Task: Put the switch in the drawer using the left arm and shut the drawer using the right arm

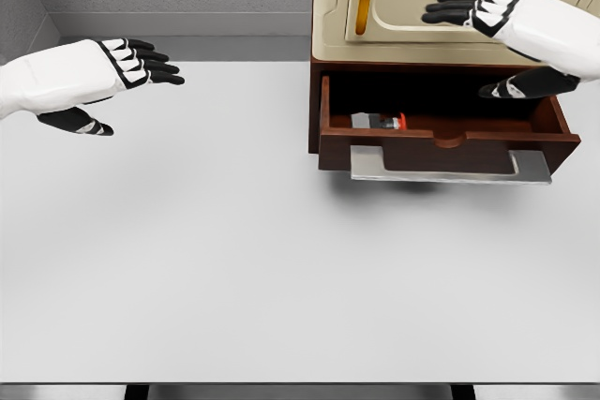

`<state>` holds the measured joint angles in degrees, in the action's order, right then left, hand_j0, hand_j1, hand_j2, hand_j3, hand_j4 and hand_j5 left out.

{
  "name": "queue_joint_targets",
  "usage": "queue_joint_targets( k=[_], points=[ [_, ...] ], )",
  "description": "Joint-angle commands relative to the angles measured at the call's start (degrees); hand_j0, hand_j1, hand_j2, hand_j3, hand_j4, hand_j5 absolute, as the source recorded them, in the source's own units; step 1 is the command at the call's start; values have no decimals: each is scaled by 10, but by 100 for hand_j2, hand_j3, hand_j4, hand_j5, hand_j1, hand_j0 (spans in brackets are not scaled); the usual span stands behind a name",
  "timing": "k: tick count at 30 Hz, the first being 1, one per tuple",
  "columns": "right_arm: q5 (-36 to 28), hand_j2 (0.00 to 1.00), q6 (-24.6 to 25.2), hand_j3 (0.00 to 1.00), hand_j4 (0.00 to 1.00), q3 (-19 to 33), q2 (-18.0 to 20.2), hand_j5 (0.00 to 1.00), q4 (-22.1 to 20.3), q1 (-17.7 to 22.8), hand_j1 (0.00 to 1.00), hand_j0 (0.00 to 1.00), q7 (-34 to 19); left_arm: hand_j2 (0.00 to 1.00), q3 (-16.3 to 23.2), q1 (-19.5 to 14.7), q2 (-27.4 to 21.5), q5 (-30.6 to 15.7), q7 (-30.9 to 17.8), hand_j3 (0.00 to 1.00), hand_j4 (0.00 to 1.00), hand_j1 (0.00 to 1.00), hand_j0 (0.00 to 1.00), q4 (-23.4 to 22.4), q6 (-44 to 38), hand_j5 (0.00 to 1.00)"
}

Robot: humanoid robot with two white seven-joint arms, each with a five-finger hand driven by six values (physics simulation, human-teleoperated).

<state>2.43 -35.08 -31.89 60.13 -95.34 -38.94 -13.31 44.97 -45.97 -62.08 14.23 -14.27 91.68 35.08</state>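
Note:
The dark wooden drawer (441,150) stands pulled out at the upper right, with a metal handle (450,168) along its front. Inside it, near the left end, lies the switch (379,122), grey with a red tip. My left hand (141,63) hovers over the table at the upper left, fingers spread and holding nothing, well away from the drawer. My right hand (469,11) floats above the cabinet top, fingers extended, its thumb (511,88) hanging over the drawer's back right part. It touches nothing.
The beige cabinet (422,7) with a tray-like top sits over the drawer against the back wall. The white table (234,250) spreads out in front and to the left, its front edge near the bottom of the view.

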Motion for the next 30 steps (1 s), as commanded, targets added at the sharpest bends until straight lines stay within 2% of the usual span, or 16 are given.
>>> queue_joint_targets(
  k=[1, 2, 4, 5, 11, 14, 19, 22, 30],
  points=[
    [-28, 100, 1, 100, 100, 0, 36, 100, -20, 1, 100, 100, 1, 100, -1, 0, -1, -3, 0, 100, 100, 100, 100, 0, -1, 100],
    [-30, 100, 1, 100, 100, 0, 53, 100, -39, 11, 100, 100, 2, 100, -1, 0, 0, -3, 0, 100, 100, 100, 100, 0, -1, 100],
    [-29, 100, 1, 100, 100, 0, 62, 100, -55, 31, 100, 100, 2, 100, 0, 1, 3, 1, 0, 100, 100, 100, 100, 0, -1, 100],
    [-29, 100, 1, 100, 100, -1, 69, 100, -56, 39, 100, 100, 2, 100, -1, 11, 3, 0, 0, 100, 100, 100, 100, 0, -1, 100],
    [-29, 100, 1, 100, 100, 12, 75, 100, -58, 46, 100, 100, 4, 100, -1, 18, 3, -2, 0, 100, 100, 100, 100, 6, -1, 100],
    [-32, 100, 1, 100, 100, 17, 89, 100, -58, 78, 100, 100, 4, 100, 0, 18, 1, -2, 0, 100, 100, 100, 100, 6, -1, 100],
    [-33, 100, 1, 100, 100, 16, 108, 100, -59, 94, 100, 100, 4, 100, -1, 18, 1, -3, 0, 100, 100, 100, 100, 6, -1, 100],
    [-33, 100, 1, 100, 100, 15, 107, 100, -60, 112, 100, 100, 4, 100, -1, 18, 1, -3, 0, 100, 100, 100, 100, 6, -1, 100],
    [-52, 100, 1, 100, 100, 11, 99, 100, -60, 128, 100, 100, 5, 100, 0, 21, 1, -3, 0, 100, 100, 100, 100, 8, -1, 100]
  ],
)
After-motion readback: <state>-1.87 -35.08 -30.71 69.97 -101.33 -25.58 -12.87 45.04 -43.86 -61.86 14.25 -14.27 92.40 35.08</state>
